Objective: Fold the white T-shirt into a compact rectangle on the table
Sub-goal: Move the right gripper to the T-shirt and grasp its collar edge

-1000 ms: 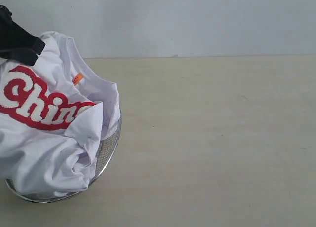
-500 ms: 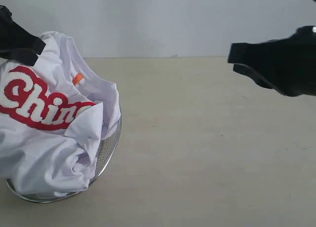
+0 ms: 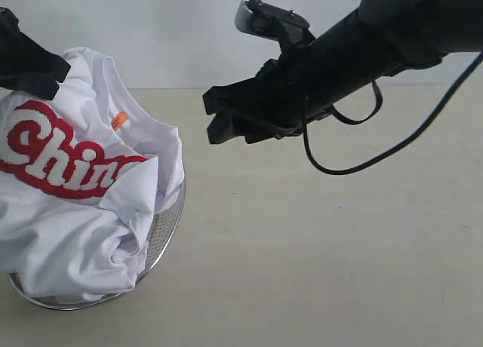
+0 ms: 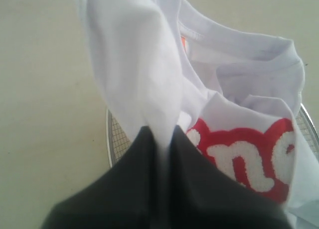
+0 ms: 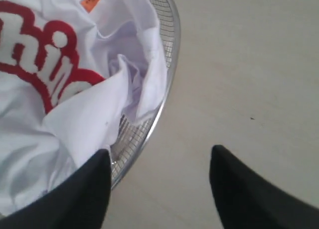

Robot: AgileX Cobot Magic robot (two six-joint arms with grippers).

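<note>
The white T-shirt lies bunched in a round wire-mesh basket, its red "Chinese" lettering facing up and an orange neck tag showing. My left gripper is at the far left, shut on a raised fold of the shirt; the fabric hangs pinched between its fingers in the left wrist view. My right gripper hovers open above the table, just right of the basket. In its own view it is empty, one finger over the basket rim.
The basket stands at the left front of the pale beige table. A pale wall rises behind the table's far edge. A black cable loops below the right arm.
The right arm has come in from the right and reached left to beside the basket, and its jaws have opened. The left gripper and the shirt have not moved.
</note>
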